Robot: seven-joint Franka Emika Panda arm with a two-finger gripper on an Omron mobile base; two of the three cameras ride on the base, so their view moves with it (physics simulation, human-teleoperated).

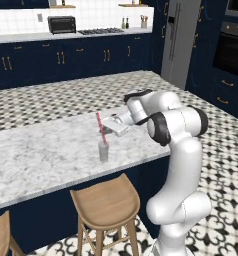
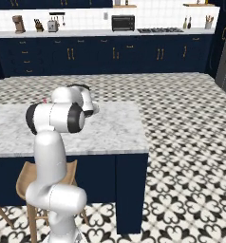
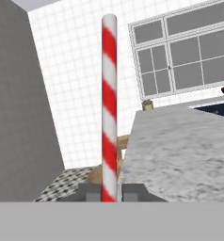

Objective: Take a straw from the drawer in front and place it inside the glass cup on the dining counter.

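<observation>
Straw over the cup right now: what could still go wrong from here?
1. The straw leans rather than standing plumb, with its lower end at the glass cup. Released like this, it may tip against the rim and topple the cup.
2. The fingers pinch the straw near its bottom end, close to the cup's rim. Opening or retreating could knock the cup.
3. The cup stands near the stool-side edge of the dining counter, so a bump could send it off.
</observation>
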